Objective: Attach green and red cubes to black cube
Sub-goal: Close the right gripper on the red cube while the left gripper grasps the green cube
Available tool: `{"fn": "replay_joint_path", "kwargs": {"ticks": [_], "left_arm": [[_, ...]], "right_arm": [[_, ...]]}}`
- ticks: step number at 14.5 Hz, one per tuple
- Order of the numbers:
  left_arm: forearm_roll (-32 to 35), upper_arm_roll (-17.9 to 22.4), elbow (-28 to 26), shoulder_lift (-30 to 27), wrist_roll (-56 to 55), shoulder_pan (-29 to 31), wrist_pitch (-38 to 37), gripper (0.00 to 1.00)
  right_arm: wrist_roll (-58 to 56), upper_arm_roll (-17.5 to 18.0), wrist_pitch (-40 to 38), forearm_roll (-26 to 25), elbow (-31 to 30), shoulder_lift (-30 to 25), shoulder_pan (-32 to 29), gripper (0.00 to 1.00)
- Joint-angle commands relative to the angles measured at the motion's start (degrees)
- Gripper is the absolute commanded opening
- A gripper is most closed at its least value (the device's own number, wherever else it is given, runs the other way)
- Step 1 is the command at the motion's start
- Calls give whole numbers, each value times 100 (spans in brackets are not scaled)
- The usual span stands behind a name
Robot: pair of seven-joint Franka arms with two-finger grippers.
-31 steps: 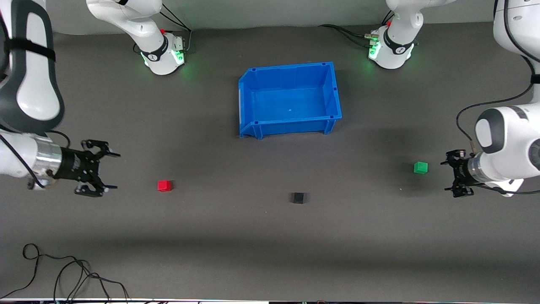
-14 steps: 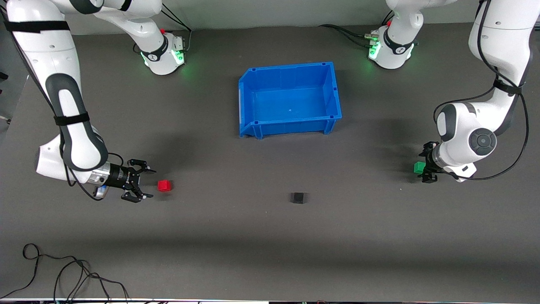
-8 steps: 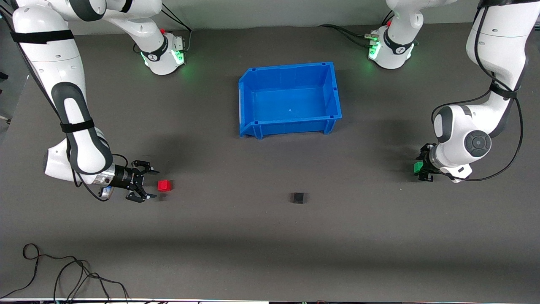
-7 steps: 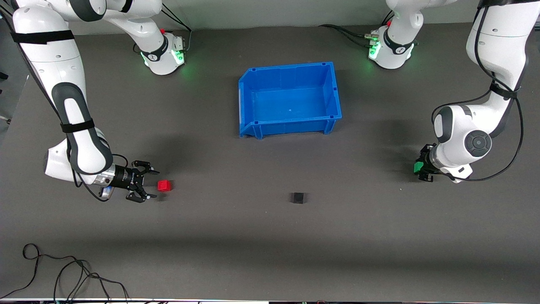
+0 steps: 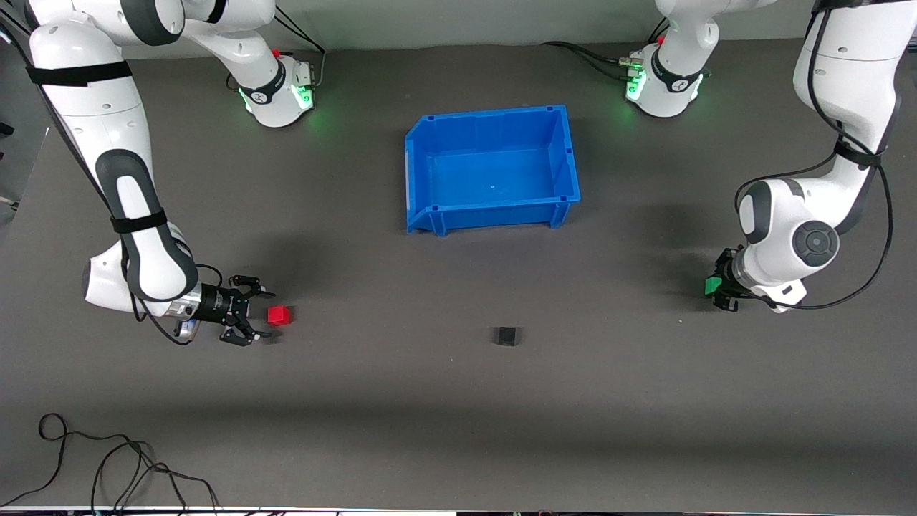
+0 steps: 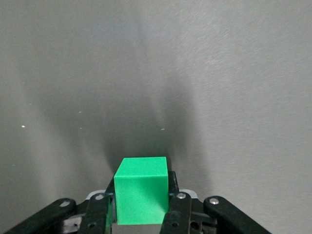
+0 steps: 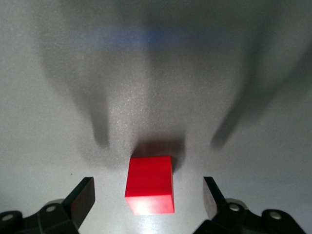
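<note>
Front view — three cubes: red cube [image 5: 279, 315], green cube [image 5: 711, 284], black cube [image 5: 506, 335].

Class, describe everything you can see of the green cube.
The green cube is small, bright, plain and solid-coloured, with sharp edges and a matte, smooth surface. It sits upright and square, clamped between the fingers of the left gripper, which press on two of its sides. It is at the left arm's end of the table. Whether it touches the table is unclear.

green cube [image 5: 711, 284] partly hidden by left gripper [image 5: 721, 287]
</note>
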Motion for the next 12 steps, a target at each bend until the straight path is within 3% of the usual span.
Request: {"fn": "replay_joint_path", "kwargs": {"ticks": [1, 3, 5, 12], "left_arm": [[-8, 13, 304, -100, -346, -42, -252, 0], [-25, -5, 743, -92, -400, -60, -970, 0], [-113, -13, 1103, -74, -452, -112, -1438, 0], [-289, -31, 1404, -74, -549, -261, -1545, 0]], "right_arm": [[-163, 10, 17, 186, 132, 106, 46, 94], [-172, 18, 17, 221, 158, 141, 46, 87], [-181, 18, 0, 222, 159, 141, 46, 73], [-181, 18, -36, 222, 246, 133, 46, 24]]}}
